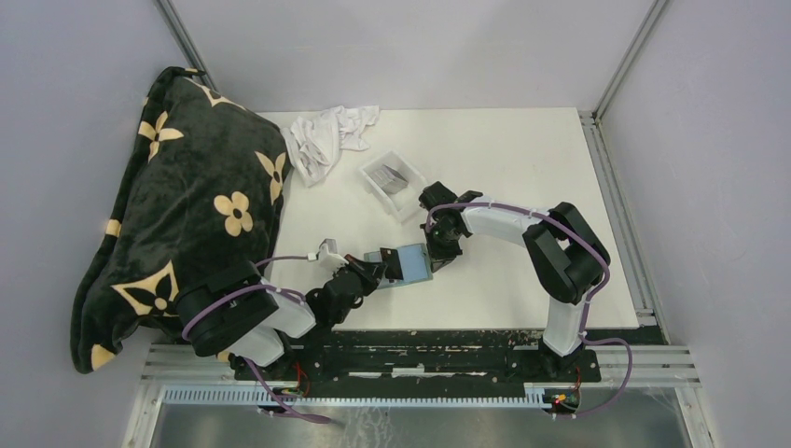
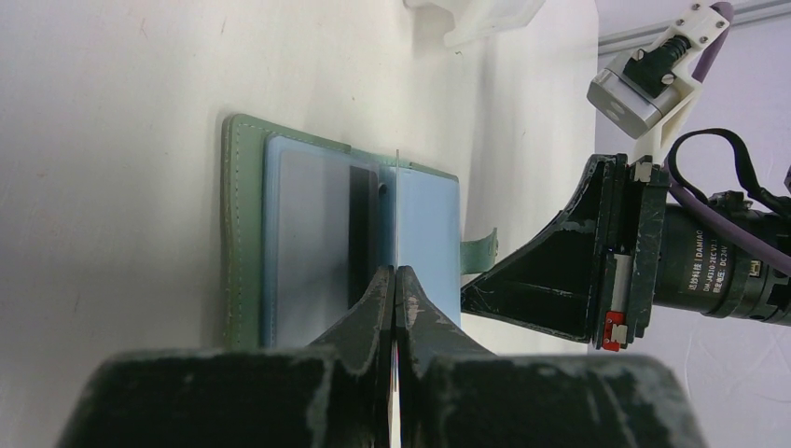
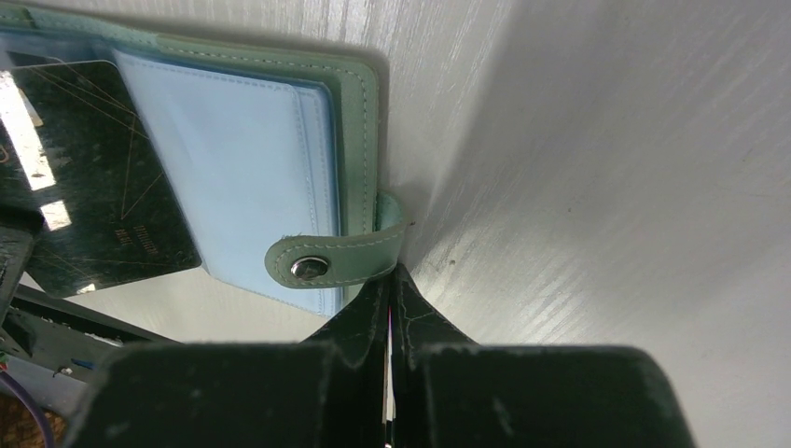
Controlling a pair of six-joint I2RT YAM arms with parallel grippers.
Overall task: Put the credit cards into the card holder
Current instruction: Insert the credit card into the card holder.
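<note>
The card holder (image 1: 410, 264) lies open on the white table, green-edged (image 2: 244, 233) with light blue pockets (image 3: 252, 159). A grey credit card with a dark stripe (image 2: 312, 233) sits in its left pocket. My left gripper (image 1: 378, 271) (image 2: 395, 273) is shut on another credit card, which stands edge-on over the holder's middle (image 2: 396, 215) and shows dark and glossy in the right wrist view (image 3: 93, 187). My right gripper (image 1: 437, 261) (image 3: 390, 271) is shut with nothing in it, its tips against the snap tab (image 3: 326, 261) at the holder's right edge.
A clear plastic tray (image 1: 415, 201) holding more cards (image 1: 390, 175) stands behind the holder. Crumpled white cloth (image 1: 326, 135) lies at the back left. A large black flower-patterned cushion (image 1: 187, 205) covers the table's left side. Metal rails run along the right edge.
</note>
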